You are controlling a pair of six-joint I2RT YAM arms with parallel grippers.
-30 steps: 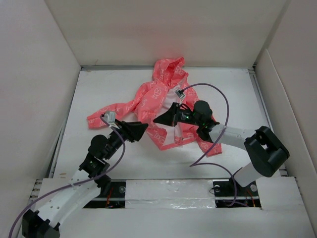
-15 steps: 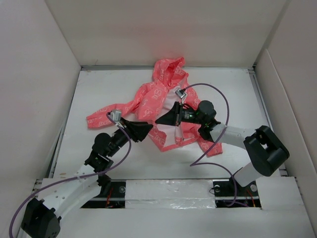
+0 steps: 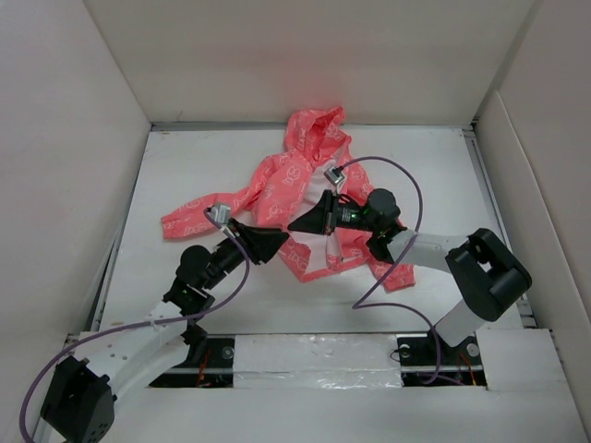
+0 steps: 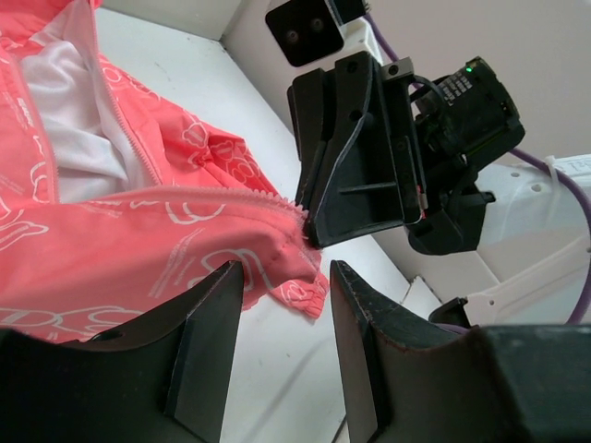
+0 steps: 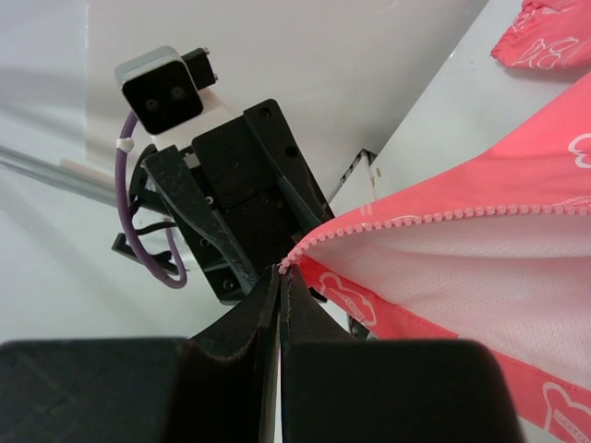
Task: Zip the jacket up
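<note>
So here's where we're at: the jacket lies on the white tabletop, unzipped, with its front open and the white lining showing. Its hood is at the end farthest from the arm bases, and one sleeve is stretched out sideways from the body. Our right hand is down at the jacket's bottom hem with its tips pressed together. It's pinching the very end of one front edge, right where the zipper teeth run out, and the fabric is drawn to a little point at the pinch. Our left hand sits just beside that same hem corner, fingers spread. It points at the pinched spot, close to the right hand but apart from it. Through its own camera the coral hem shows beyond the gap between its fingers, and we honestly can't tell whether they touch the cloth.
</note>
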